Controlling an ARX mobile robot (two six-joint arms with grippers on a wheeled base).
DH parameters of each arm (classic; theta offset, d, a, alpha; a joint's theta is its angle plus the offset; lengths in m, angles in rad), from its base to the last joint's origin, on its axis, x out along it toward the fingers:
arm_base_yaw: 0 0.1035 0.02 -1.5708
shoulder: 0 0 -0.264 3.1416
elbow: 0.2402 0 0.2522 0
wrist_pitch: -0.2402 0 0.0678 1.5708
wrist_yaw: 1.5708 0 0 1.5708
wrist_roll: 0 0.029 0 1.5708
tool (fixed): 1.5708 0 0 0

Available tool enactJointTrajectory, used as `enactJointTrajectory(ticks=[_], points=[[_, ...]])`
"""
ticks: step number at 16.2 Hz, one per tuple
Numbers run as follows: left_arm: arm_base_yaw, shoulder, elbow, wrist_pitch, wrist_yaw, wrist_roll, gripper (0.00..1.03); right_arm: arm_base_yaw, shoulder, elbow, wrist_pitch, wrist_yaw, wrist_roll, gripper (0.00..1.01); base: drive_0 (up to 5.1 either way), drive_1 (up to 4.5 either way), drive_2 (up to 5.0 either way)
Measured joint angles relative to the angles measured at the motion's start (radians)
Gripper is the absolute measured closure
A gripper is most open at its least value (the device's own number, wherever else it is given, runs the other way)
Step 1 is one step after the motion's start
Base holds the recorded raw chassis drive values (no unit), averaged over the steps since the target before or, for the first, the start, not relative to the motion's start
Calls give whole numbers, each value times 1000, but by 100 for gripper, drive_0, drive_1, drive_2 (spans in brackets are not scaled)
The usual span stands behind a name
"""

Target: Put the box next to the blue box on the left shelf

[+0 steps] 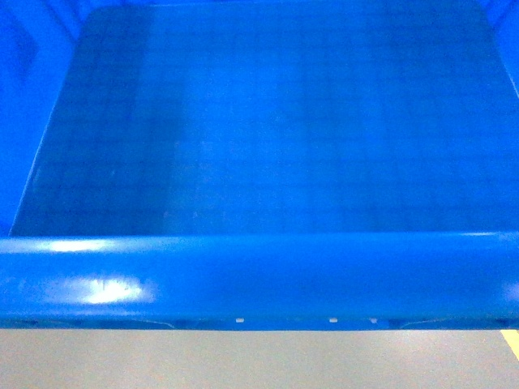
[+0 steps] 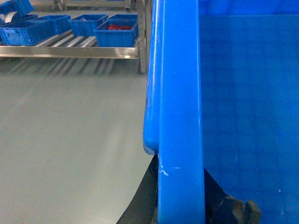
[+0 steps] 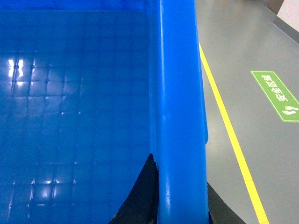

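While both sets of dark fingers (image 2: 154,196) (image 3: 140,196) clamp its thick glossy rim, the ribbed plastic box (image 1: 259,146) shows a grid-embossed floor

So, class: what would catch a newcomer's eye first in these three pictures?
The big blue box fills the head view, its thick rim across the bottom and its grid floor bare. Each wrist view shows a dark finger either side of a side rim, over grey floor. Beyond, the left wrist view shows a shelf of blue crates; the right shows a yellow line and green sign.
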Motion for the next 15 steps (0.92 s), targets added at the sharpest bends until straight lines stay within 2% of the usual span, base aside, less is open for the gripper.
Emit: enactJointTrajectory(ticks=[15], points=[[0, 0, 0, 11, 2, 1, 94, 0, 0, 0, 7, 0, 0, 92, 6, 430, -418]])
